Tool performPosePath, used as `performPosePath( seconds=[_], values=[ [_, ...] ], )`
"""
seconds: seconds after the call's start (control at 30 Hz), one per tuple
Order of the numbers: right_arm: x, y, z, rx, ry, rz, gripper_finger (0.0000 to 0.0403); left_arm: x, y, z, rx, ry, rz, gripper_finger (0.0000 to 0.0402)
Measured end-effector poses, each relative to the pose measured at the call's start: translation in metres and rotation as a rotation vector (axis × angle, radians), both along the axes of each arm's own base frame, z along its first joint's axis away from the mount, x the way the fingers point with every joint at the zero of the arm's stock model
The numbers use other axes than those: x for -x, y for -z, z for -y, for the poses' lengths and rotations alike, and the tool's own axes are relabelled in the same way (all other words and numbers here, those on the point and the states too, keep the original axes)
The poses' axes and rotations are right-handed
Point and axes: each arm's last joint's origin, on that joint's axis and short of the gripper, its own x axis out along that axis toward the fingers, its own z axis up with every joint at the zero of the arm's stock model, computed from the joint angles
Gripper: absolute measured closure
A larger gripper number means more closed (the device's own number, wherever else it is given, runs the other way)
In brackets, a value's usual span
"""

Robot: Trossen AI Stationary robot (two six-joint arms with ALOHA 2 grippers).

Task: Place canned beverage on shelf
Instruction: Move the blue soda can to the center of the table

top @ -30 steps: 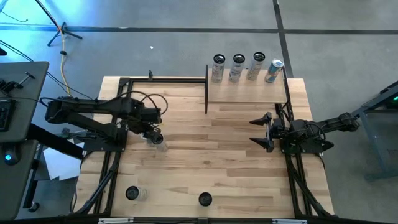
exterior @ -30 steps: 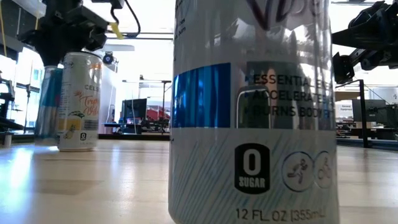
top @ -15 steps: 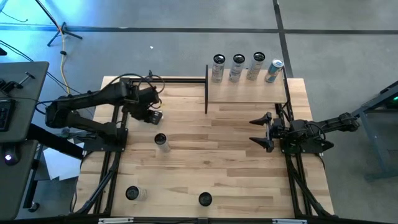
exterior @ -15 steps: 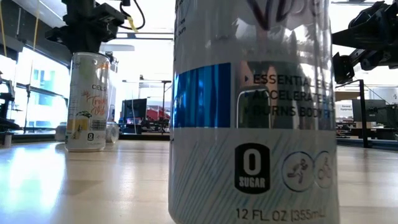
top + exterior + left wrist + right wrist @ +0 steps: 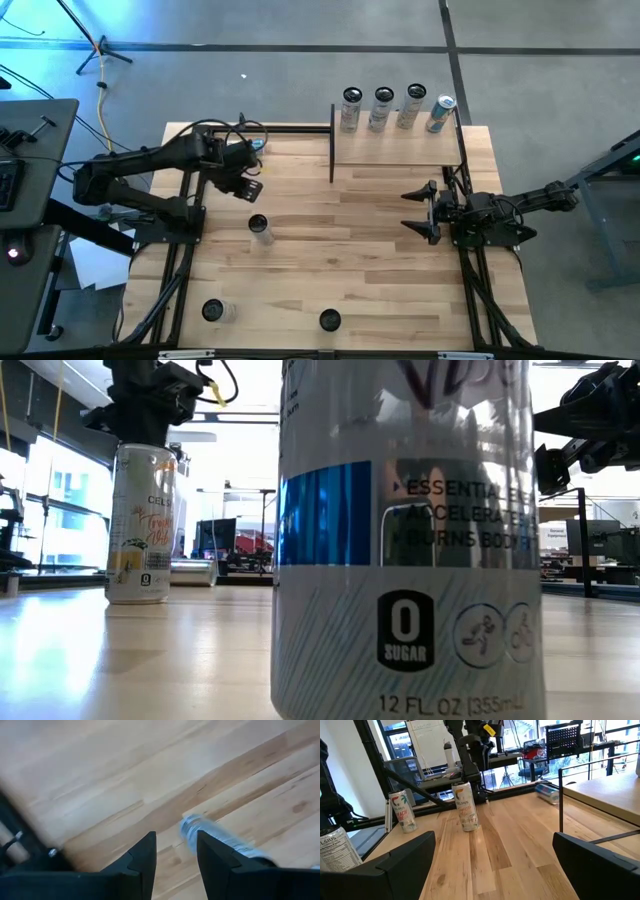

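Note:
A white canned beverage [image 5: 258, 228] stands upright on the table left of centre, also visible in the low view [image 5: 140, 525] and the right wrist view [image 5: 466, 806]. My left gripper [image 5: 247, 183] hangs above the table just beyond it, pointing down, fingers a little apart with nothing between them [image 5: 176, 837]. A blue can [image 5: 255, 147] lies on its side farther back, seen blurred past the fingers [image 5: 215, 837]. The shelf [image 5: 395, 150], a light-wood plank on black posts, stands at the far right. My right gripper [image 5: 420, 210] waits open at the right, level.
Several cans [image 5: 383, 108] stand in a row along the shelf's far edge. Two more cans [image 5: 212, 311] [image 5: 329, 320] stand near the table's front edge; the second fills the low view [image 5: 410, 540]. A black frame rail [image 5: 270, 128] runs along the far edge.
My left gripper has let go of the white can, risen and moved toward the table's far edge; its fingers have drawn closer. The white can stays upright where it was set. A blue can that stood behind it now lies on its side nearer the far edge.

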Motion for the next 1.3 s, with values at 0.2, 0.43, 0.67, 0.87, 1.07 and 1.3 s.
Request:
performPosePath(
  seconds=[0.2,0.43,0.67,0.87,1.07,1.3],
  values=[
    [0.0,0.0,0.0,0.0,-0.005,0.0,0.0014,-0.006,0.001,-0.004,-0.111,0.043,0.015,0.0291],
    [0.0,0.0,0.0,0.0,-0.004,0.0,0.0014,-0.014,0.01,-0.014,-0.197,0.224,-0.084,0.0269],
    [0.0,0.0,0.0,0.0,-0.004,0.0,0.0014,-0.021,0.023,-0.03,-0.293,0.553,-0.24,0.022],
    [0.0,0.0,0.0,0.0,-0.003,0.0,0.0014,-0.023,0.036,-0.056,-0.291,0.664,-0.351,0.0159],
    [0.0,0.0,0.0,0.0,-0.003,0.0,0.0014,-0.018,0.055,-0.096,-0.245,0.705,-0.443,0.0105],
    [0.0,0.0,0.0,0.0,0.002,0.0,0.0014,-0.013,0.088,-0.133,-0.044,0.731,-0.357,0.0078]
  ],
)
